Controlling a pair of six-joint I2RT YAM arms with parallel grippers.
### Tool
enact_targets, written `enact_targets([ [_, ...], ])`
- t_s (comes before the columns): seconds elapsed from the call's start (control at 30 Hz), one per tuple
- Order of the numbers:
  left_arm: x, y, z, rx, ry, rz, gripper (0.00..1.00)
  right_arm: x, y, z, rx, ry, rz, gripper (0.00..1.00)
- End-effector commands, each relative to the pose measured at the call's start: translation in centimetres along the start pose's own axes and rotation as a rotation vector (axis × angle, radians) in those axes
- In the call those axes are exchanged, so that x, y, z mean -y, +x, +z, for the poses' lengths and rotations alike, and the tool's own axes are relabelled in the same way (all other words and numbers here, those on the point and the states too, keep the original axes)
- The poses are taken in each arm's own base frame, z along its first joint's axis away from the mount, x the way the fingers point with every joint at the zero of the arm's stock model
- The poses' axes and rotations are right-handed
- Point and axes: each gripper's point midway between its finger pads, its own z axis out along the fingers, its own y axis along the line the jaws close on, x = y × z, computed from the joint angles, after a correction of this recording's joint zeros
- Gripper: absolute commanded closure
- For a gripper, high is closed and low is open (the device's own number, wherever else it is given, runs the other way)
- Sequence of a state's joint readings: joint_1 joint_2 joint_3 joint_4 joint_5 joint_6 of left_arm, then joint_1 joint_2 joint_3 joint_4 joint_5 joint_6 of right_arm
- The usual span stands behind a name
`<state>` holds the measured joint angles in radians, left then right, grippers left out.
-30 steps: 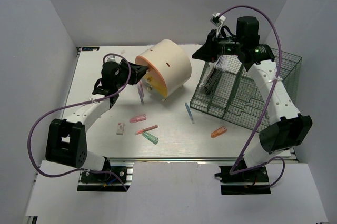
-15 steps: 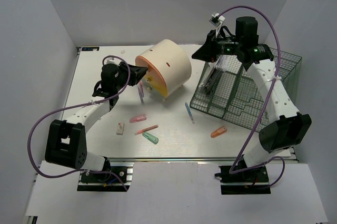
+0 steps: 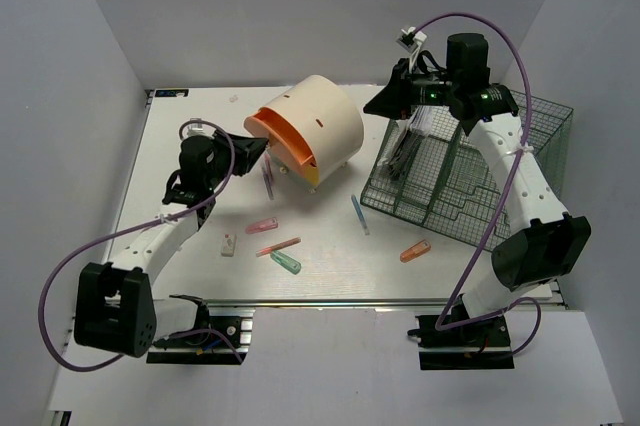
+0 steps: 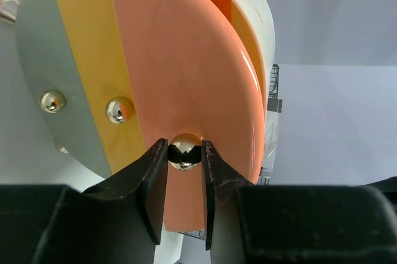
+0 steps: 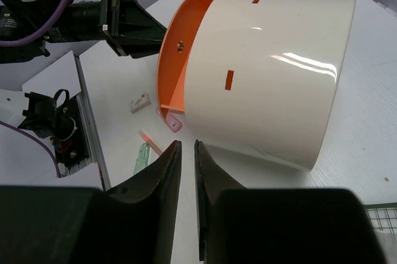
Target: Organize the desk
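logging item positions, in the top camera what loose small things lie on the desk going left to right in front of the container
White eraser → pink clip → pink-red pen → green marker → blue pen → orange marker.

in the left wrist view, cream container (image 4: 260, 22) cut off at top edge, basket (image 5: 381, 217) mostly hidden

I see a cream cylinder container (image 3: 318, 124) with an orange drawer front (image 4: 192, 90), a yellow band (image 4: 87, 59) and a shiny metal knob (image 4: 185, 150). The bench (image 3: 330, 266) is white, the wire basket (image 3: 470, 176) dark green, the cables (image 3: 60, 276) purple.
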<state>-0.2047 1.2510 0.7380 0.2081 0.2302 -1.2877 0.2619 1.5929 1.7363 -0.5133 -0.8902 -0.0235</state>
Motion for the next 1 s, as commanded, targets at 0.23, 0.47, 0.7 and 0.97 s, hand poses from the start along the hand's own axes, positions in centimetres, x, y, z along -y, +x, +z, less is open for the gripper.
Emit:
enact_targets([
  [0.23,0.6,-0.4,-1.7,0.036,0.002,0.000,0.61,-0.1,-0.4,-0.1,0.018,-0.015,-0.024,0.67],
  [0.47,0.8,-0.7,-2.1,0.050,-0.013,-0.001,0.31,-0.7,0.0,-0.1,0.007,-0.055,-0.047,0.52],
  [0.7,1.3,-1.8,-3.4,0.101,-0.043,0.017,0.29,-1.6,0.6,-0.2,-0.013,-0.101,-0.109,0.48],
  [0.97,-0.2,-2.7,-7.2,0.149,-0.244,0.107,0.27,-5.2,3.1,-1.1,-0.043,-0.281,-0.426,0.56],
])
